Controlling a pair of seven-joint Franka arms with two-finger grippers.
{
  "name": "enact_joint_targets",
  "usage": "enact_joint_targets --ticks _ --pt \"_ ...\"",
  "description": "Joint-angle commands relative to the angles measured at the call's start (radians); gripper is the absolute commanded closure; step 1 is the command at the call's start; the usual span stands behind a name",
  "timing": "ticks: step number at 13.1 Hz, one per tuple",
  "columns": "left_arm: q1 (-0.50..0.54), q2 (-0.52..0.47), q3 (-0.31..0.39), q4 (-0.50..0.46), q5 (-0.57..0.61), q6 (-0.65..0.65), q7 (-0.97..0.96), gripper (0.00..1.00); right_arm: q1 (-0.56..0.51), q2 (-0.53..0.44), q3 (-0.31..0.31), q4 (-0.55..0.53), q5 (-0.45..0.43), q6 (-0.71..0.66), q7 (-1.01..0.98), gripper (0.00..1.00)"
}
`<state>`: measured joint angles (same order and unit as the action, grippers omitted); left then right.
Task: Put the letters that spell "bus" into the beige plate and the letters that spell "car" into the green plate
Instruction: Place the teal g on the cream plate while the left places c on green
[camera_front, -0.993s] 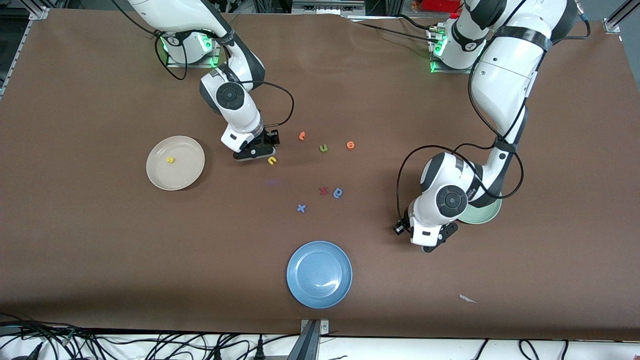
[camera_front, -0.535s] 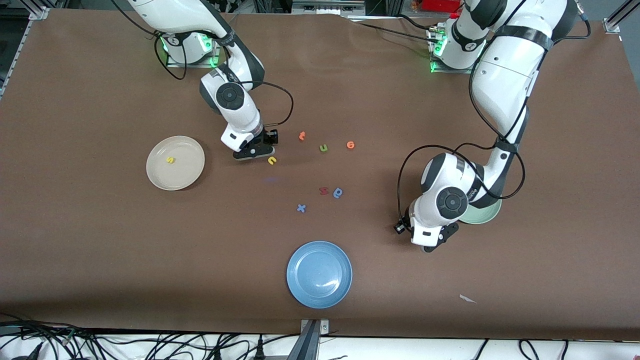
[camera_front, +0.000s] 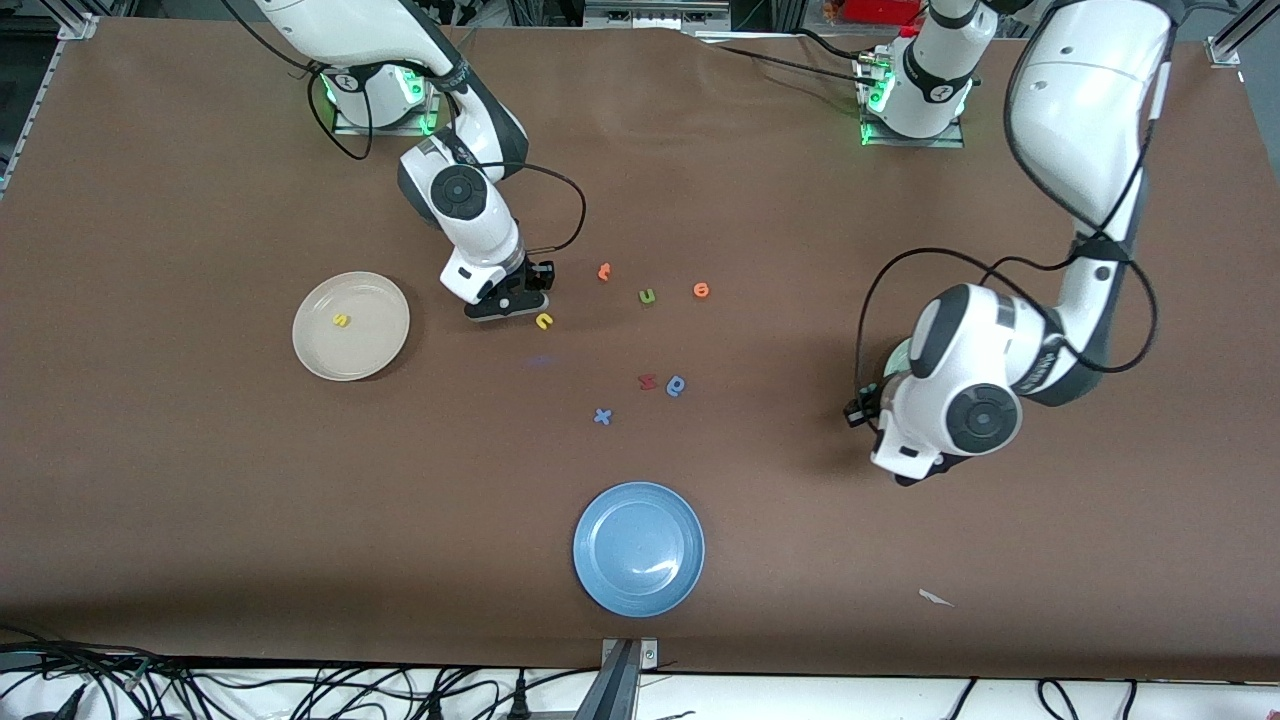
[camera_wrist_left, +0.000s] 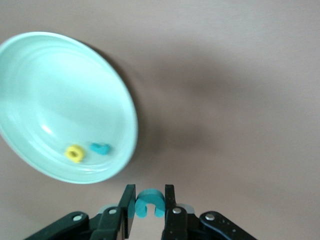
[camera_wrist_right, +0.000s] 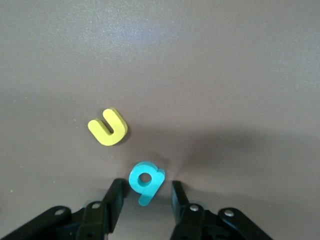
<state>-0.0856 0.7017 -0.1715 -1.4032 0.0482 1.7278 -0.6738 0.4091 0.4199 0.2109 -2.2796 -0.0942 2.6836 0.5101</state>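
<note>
While the front view is up, check this: matte brown table (camera_front: 200, 480), cable clutter along its camera-side edge. The beige plate (camera_front: 350, 326), a round, smooth, shallow-rimmed dish, sits toward the right arm's end of the table with the yellow "s" (camera_front: 340, 320) in it. The right arm is bent down and its right gripper (camera_front: 520, 305) is low at the table, next to the yellow "u" (camera_front: 543, 321). Mid-table there are loose foam letters (camera_front: 647, 296): orange, olive, red and blue. The glossy blue plate (camera_front: 638, 548) is near the camera-side edge. The left arm folds over the green plate (camera_front: 897, 357), so you get only a sliver of its rim. A paper scrap (camera_front: 935, 598) lies toward the left arm's end.

Left wrist view: the left gripper (camera_wrist_left: 149, 207) pinches the teal "c" (camera_wrist_left: 150, 200) between its black fingers (camera_wrist_left: 129, 205), over bare table just beside the green plate's rim. The plate is glossy mint. The yellow "o" (camera_wrist_left: 75, 153) and teal "r" (camera_wrist_left: 100, 148) lie in it, close together.

Right wrist view: the right gripper's jaws are spread either side of the teal "b" (camera_wrist_right: 146, 181), with a gap at each finger (camera_wrist_right: 116, 200). The "b" lies flat on the table. The yellow "u" is just beside it, not touching. The foam is thick and matte with rounded edges.
</note>
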Motion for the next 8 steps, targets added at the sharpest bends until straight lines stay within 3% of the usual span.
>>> enact_joint_targets --ticks 1,5,8 --pt "0.062 -0.034 -0.005 -0.083 0.03 -0.008 0.132 0.9 0.008 -0.003 -0.001 -0.015 -0.013 0.019 0.013 0.56" --pt "0.157 -0.036 -0.005 -0.161 0.08 0.024 0.295 0.9 0.008 -0.003 -0.001 -0.014 -0.013 0.019 0.011 0.67" --pt "0.184 -0.036 -0.005 -0.241 0.082 0.177 0.321 0.83 0.008 -0.003 -0.001 -0.014 -0.019 0.019 0.011 0.79"
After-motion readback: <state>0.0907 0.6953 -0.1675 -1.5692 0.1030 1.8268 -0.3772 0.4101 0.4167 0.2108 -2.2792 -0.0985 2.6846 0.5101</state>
